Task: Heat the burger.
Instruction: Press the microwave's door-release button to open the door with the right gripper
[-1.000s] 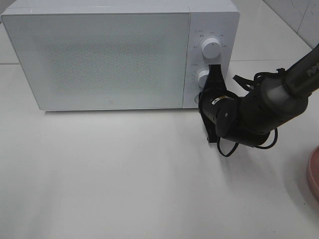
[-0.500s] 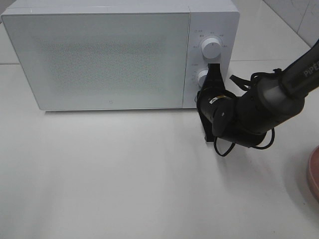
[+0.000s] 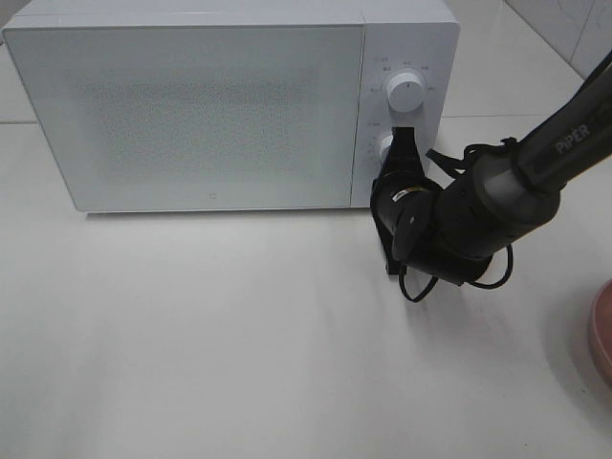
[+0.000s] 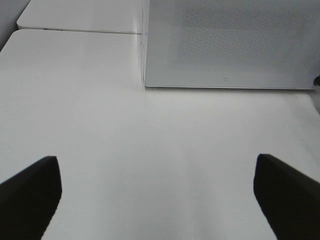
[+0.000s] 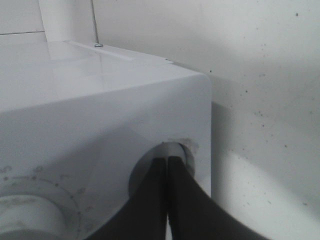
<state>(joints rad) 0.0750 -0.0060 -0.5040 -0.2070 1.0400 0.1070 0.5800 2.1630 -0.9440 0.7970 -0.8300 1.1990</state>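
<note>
- Fingertips of the right gripper are pressed together with nothing between them. They rest against the lower knob on the microwave control panel.
- In the right wrist view the joined tips meet the knob's rim. I cannot tell whether they bear on it or only touch it.
- The upper knob sits just beyond, untouched.
- The microwave door is fully shut.
- The left gripper is spread wide and empty. It hovers over the bare table, near the microwave's left corner.
- The burger shows in no view. The frosted door hides the cavity, so I cannot confirm it is inside.
- A sliver of the pink plate shows at the far right edge, with no burger on it.
- Judgement: loading looks still to come, and the step in hand is pressing the lower knob to open the door.
- The next move calls for pressing that knob with closed tips. I would expect slipping off the rim.
</note>
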